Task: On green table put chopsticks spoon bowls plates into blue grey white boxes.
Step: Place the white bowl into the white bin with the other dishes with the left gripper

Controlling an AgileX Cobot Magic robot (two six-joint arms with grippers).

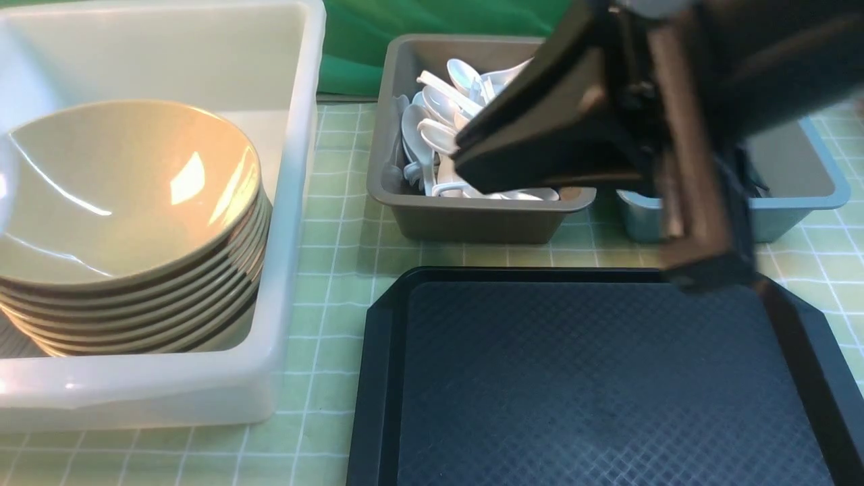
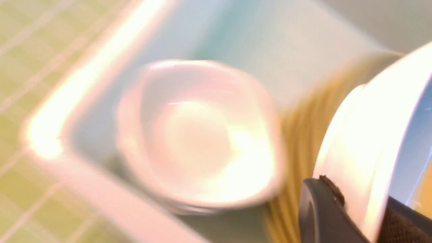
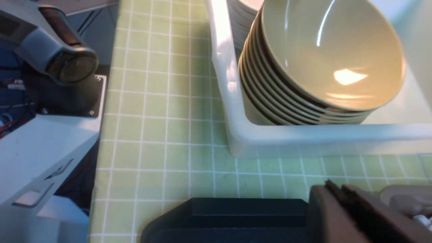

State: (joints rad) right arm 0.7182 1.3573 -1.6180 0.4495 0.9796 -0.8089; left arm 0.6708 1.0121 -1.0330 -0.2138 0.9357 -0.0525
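Observation:
In the blurred left wrist view my left gripper (image 2: 357,209) is shut on a small white plate (image 2: 371,135). It hangs over the white box (image 2: 84,84), above a stack of white plates (image 2: 199,135) beside the tan bowls (image 2: 300,135). The front view shows the bowls (image 1: 128,196) stacked in the white box (image 1: 297,202). My right gripper (image 1: 466,158) is shut and empty over the grey box (image 1: 472,219), which holds several white spoons (image 1: 432,135). The arm partly hides the blue box (image 1: 803,202). I cannot make out any chopsticks.
A black textured tray (image 1: 594,385) lies on the green table (image 1: 337,270) in front of the small boxes. In the right wrist view the table's edge (image 3: 101,135) borders a robot arm base (image 3: 64,67).

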